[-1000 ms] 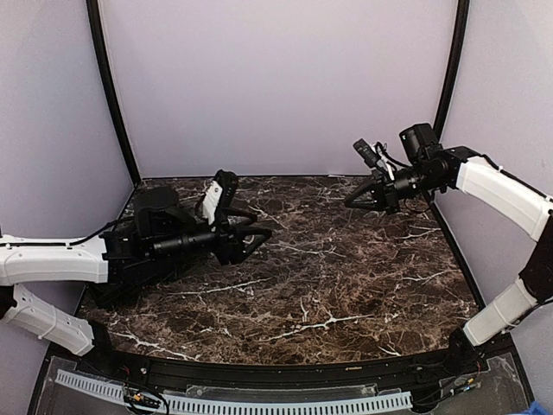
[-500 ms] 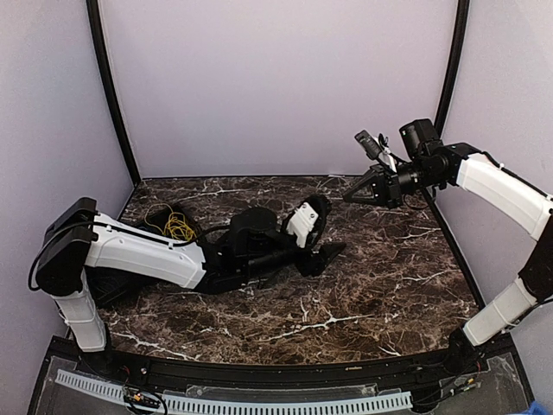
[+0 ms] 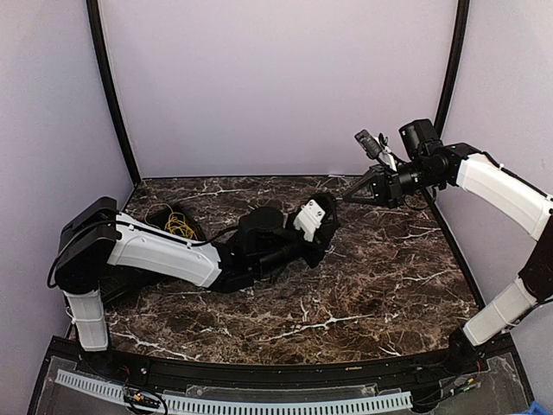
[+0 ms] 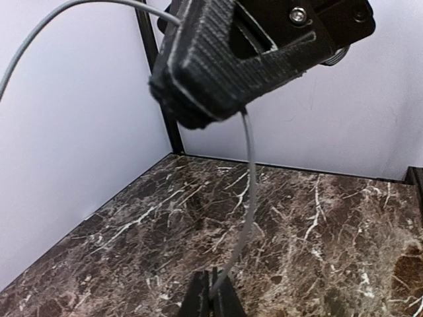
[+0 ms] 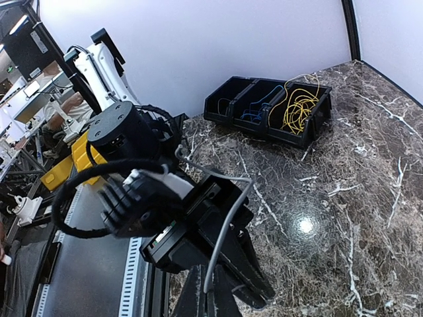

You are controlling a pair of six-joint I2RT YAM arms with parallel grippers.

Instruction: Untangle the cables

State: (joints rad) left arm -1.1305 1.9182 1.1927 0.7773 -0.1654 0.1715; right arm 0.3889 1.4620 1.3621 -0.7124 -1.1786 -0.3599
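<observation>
A thin grey cable runs between my two grippers above the marble table's back right. My left gripper is shut on its lower stretch. My right gripper is shut on it higher up, and the cable arcs away past those fingers. In the right wrist view the grey cable rises from my right gripper and bends over the left gripper. From above, the left gripper sits just below and left of the right gripper. Yellow cables and blue cables lie coiled in a bin.
The black compartment bin stands at the back left of the table, behind the outstretched left arm. Pale walls with black corner posts close in three sides. A slotted white strip runs along the front edge.
The left arm swept from the left side across to the right gripper, uncovering the bin, and its jaws went from wide open to shut on the grey cable. The right arm held still.
</observation>
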